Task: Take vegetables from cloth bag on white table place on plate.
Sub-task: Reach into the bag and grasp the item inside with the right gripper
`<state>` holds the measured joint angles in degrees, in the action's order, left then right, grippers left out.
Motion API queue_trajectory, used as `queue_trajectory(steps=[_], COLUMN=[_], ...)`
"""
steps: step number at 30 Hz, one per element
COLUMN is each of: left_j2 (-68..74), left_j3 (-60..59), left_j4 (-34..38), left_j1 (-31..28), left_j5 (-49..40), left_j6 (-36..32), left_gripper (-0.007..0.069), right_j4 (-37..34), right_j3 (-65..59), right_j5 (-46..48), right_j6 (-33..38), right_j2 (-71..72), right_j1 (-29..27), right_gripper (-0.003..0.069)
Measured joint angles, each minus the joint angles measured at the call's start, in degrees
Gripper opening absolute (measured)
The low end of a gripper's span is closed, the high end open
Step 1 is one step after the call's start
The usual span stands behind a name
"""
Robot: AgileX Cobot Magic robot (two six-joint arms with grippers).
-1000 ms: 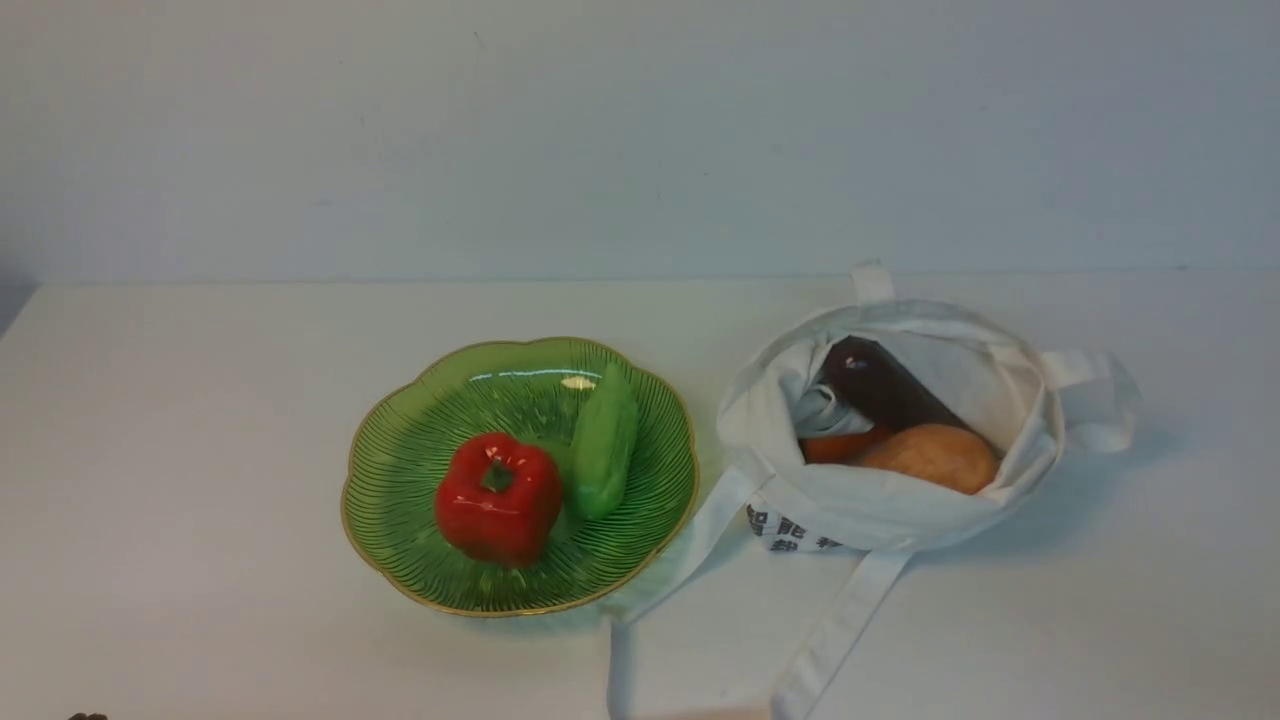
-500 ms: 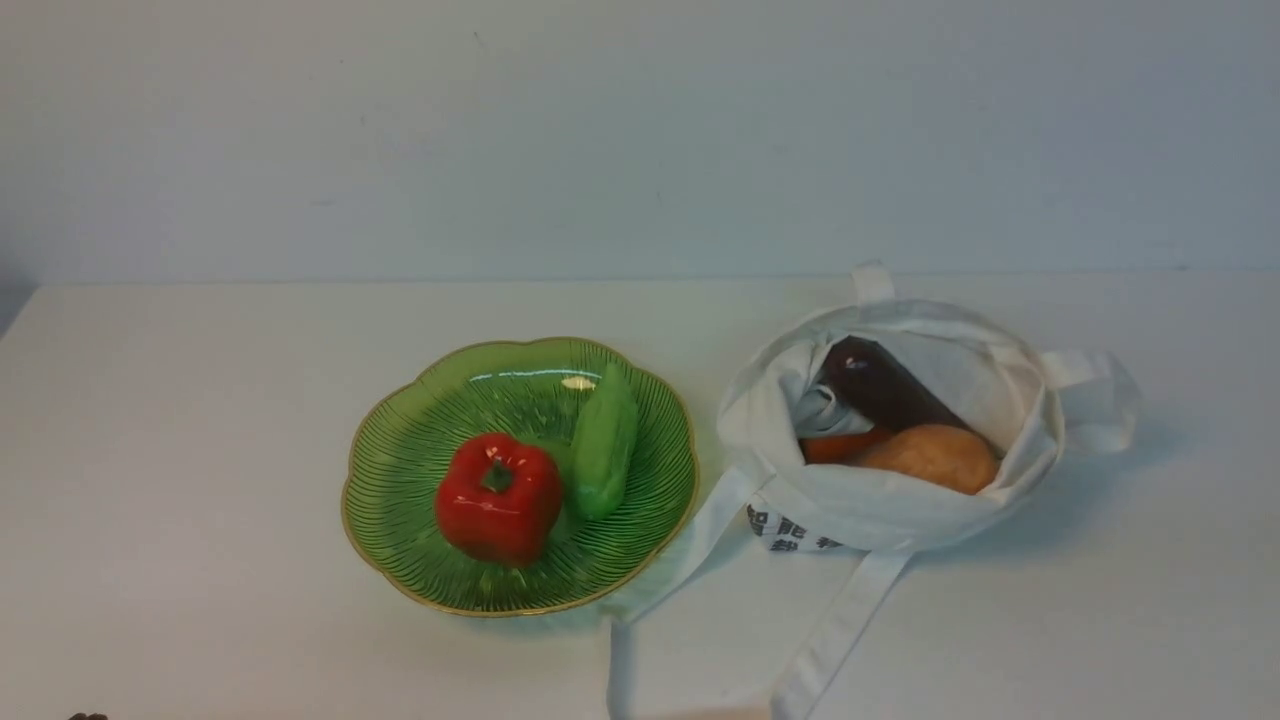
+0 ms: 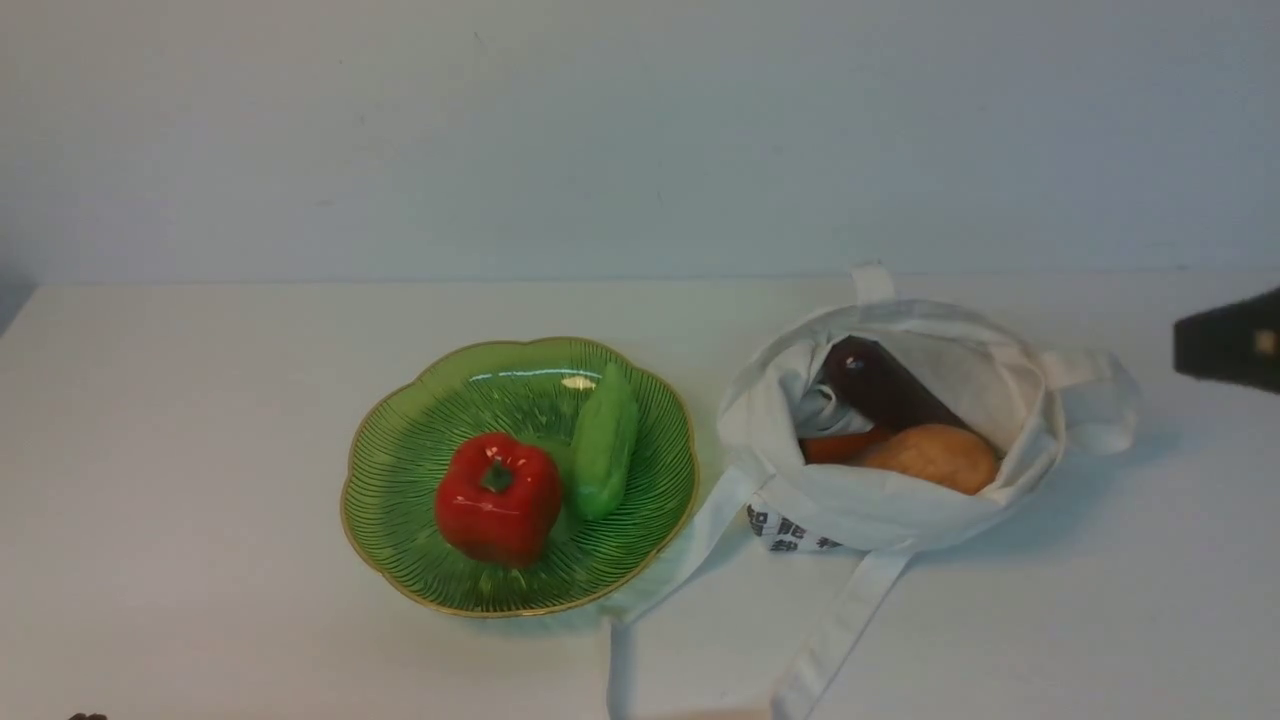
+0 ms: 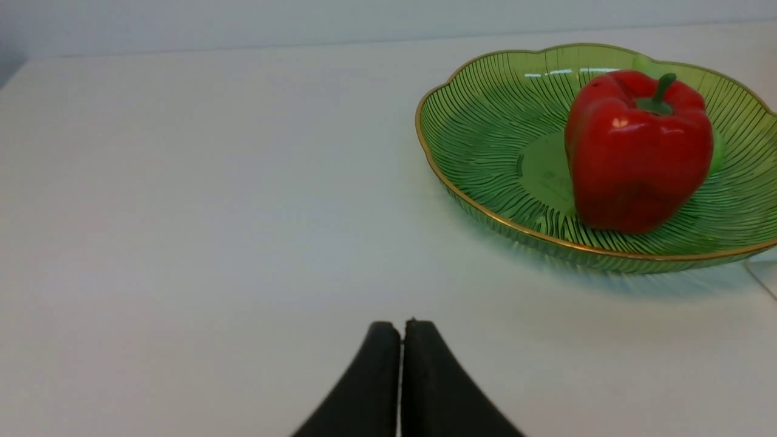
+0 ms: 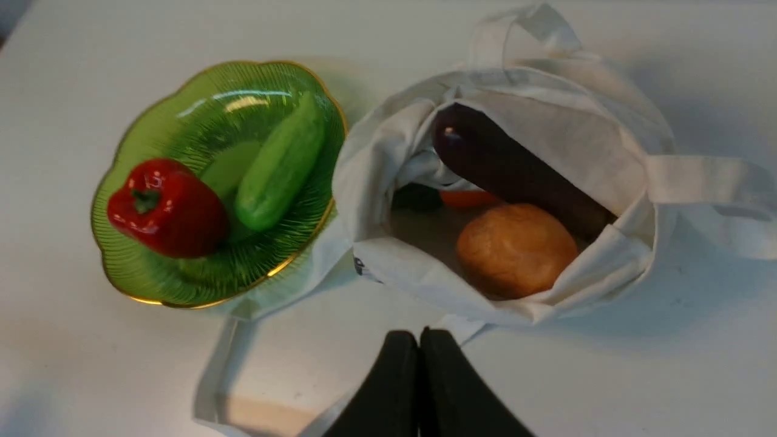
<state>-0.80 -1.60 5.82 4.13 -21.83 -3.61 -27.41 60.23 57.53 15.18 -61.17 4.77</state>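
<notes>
The cloth bag (image 3: 900,505) lies open on the white table (image 3: 190,420), right of the plate (image 3: 410,420). Inside it are a tan potato (image 3: 930,457), a dark aubergine (image 3: 880,388) and an orange carrot (image 3: 838,445), mostly hidden. In the right wrist view the bag (image 5: 394,145), potato (image 5: 516,249), aubergine (image 5: 510,170) and carrot (image 5: 467,198) lie beyond my right gripper (image 5: 419,334), which is shut and empty, above the table near the bag's front. My left gripper (image 4: 401,325) is shut and empty, low over the table, apart from the plate (image 4: 485,109).
A red pepper (image 3: 497,497) and a green cucumber (image 3: 603,440) lie on the plate. The bag's long straps (image 3: 840,620) trail toward the front edge. A black part of my right arm (image 3: 1230,345) shows at the right edge. A pale wall stands behind the table.
A black part of my right arm has come into the front view at the right edge. The bag, vegetables and plate have not moved.
</notes>
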Motion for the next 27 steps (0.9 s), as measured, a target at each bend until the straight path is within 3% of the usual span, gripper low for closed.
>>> queue_trajectory(steps=[3,10,14,19,22,25,26,27], left_j2=[0.0,0.0,0.0,0.0,0.0,0.0,0.0,0.0], left_j3=[0.0,0.0,0.0,0.0,0.0,0.0,0.0,0.0], left_j4=[0.0,0.0,0.0,0.0,0.0,0.0,0.0,0.0], left_j1=[0.0,0.0,0.0,0.0,0.0,0.0,0.0,0.0], left_j5=[0.0,0.0,0.0,0.0,0.0,0.0,0.0,0.0], left_j6=[0.0,0.0,0.0,0.0,0.0,0.0,0.0,0.0], left_gripper=[-0.0008,-0.0008,-0.0008,-0.0008,-0.0008,-0.0008,-0.0008,-0.0008], right_j4=[0.8,11.4,17.5,21.1,22.1,23.0,23.6,23.7], right_j3=[2.3,7.9,8.9,9.0,9.0,9.0,9.0,9.0], right_j5=[0.2,-1.8,-7.0,-12.1,-14.1,-14.5,-14.6,-14.6], right_j6=[0.3,-3.1,-6.2,-6.6,-6.7,-7.2,-7.7,-7.7], right_j2=[-4.9,-18.5,-23.9,-30.2,-34.2,-36.5,-38.1,-38.3], right_j1=[0.4,7.8,11.1,12.9,13.1,13.1,13.1,13.1], right_gripper=[-0.0013,-0.0003,0.0058,0.023,0.0388,0.0472,0.0529,0.0529])
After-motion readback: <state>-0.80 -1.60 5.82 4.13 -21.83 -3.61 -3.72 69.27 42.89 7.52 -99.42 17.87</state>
